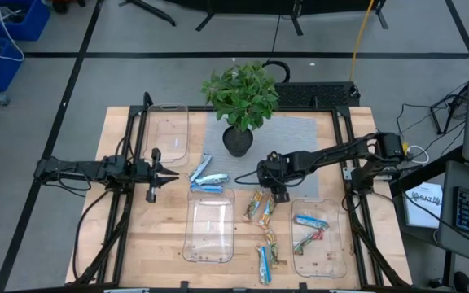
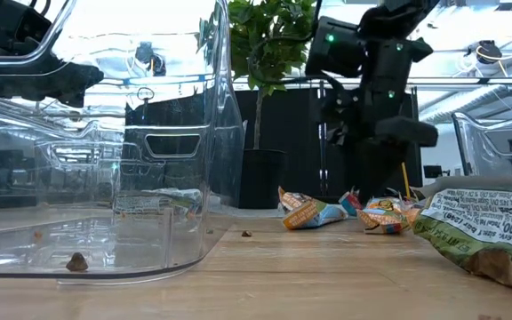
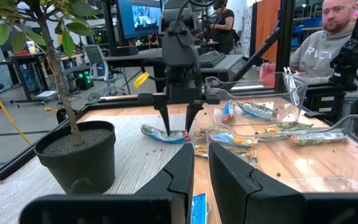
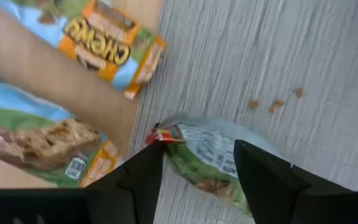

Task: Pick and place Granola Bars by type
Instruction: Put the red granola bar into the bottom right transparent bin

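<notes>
Standing just behind the right pincer [image 1: 278,194], the potted plant [image 1: 241,102] blocking any reach toward the counter's [image 1: 137,244] far middle. Hemming it in: granola bars [image 1: 259,207] crowding the wood just in front, clear trays [image 1: 208,228] lying to either side. Leaving bare wood along the near left of the counter. Hanging at the left side near three blue-white bars [image 1: 205,177], the left pincer [image 1: 169,176].

Potted green plant [image 1: 241,98] in a black pot on a grey ribbed mat [image 1: 287,134], three clear plastic trays: one at the wooden table's [image 1: 137,236] far left [image 1: 167,134], one front centre [image 1: 209,229], one front right [image 1: 320,236], blue crate [image 1: 10,18] on the floor, seated person [image 3: 331,37] off the table's near right
</notes>
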